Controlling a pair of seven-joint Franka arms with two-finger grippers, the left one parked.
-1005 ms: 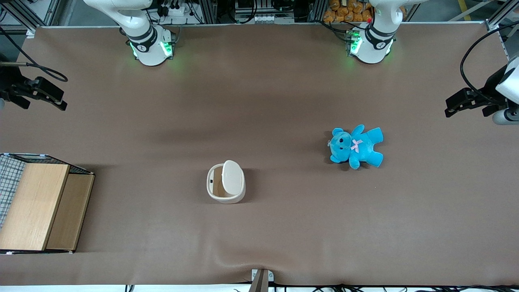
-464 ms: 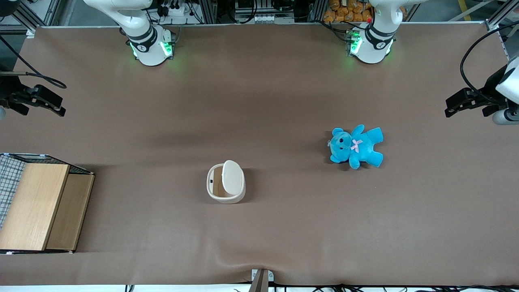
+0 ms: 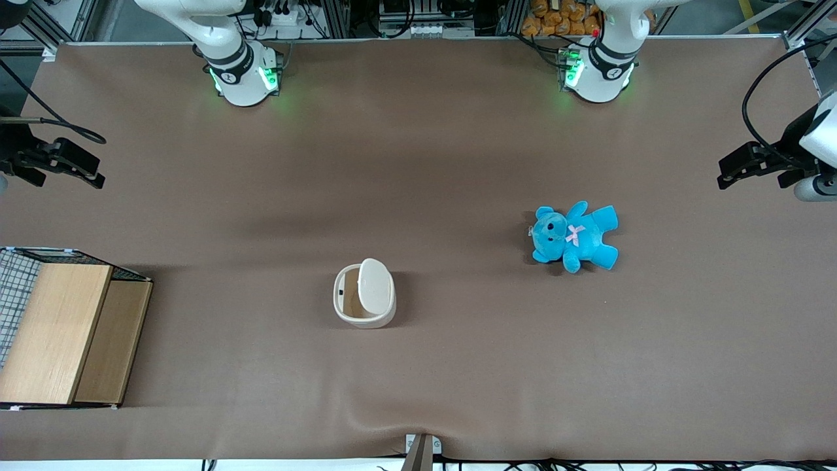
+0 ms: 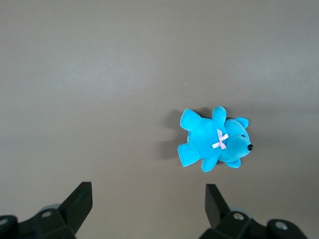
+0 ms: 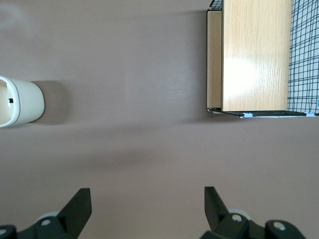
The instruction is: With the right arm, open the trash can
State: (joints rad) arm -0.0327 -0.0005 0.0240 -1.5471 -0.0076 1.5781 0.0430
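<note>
trash can (image 3: 364, 294) lid raised (tan inside showing), pincer (image 3: 73, 165) spread, well apart

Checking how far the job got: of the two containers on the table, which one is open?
The trash can: its lid is tipped up, showing the tan inside. The wooden box looks shut. The gripper hangs open, away from both.

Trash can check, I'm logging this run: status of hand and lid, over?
Right arm's hand open, high at working arm's table end, clear of everything. Trash can mid-table, lid up, inside showing. Teddy bear and wooden box well aside.
</note>
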